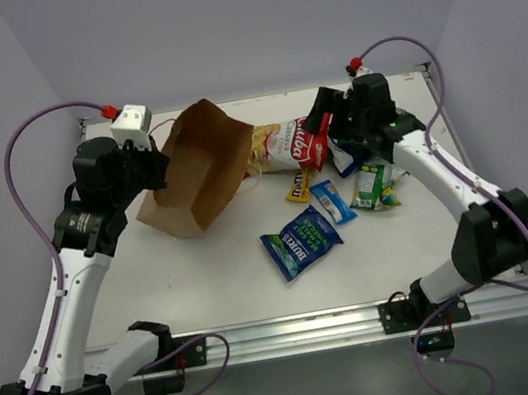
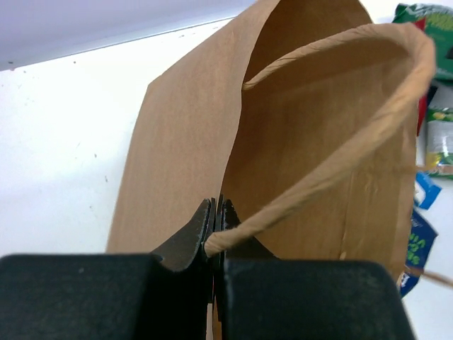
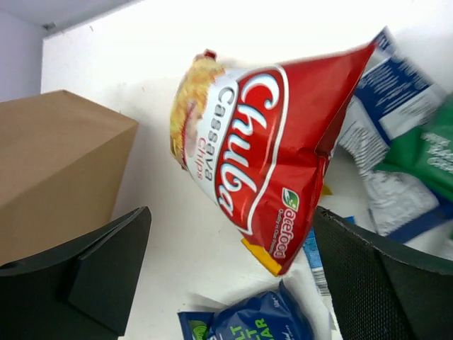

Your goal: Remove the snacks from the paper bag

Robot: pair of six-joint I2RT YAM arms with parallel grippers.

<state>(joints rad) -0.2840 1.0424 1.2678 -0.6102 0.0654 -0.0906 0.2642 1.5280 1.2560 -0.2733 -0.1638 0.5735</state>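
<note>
White desk (image 1: pixel 218 286), lavender walls (image 1: pixel 244 18). Left gripper (image 2: pixel 216 227): jaws pressed together on the paper bag (image 1: pixel 198 168) rim and twisted handle (image 2: pixel 340 163), near far left corner. Bag held up at a tilt, long axis slanting near-left to far-right; mouth direction unclear. Right gripper (image 3: pixel 232 212): jaws wide apart either side of Chuba cassava chips bag (image 3: pixel 248 149), by far edge; contact unclear.

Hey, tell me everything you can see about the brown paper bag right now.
The paper bag is plain brown kraft paper with a twisted paper loop handle. It is held up at a tilt over the white table, left of the snacks. The left gripper has its fingers shut on the rim where the handle joins. What shows of the inside looks empty. The red chip bag lies just past one end, not touching.
</note>
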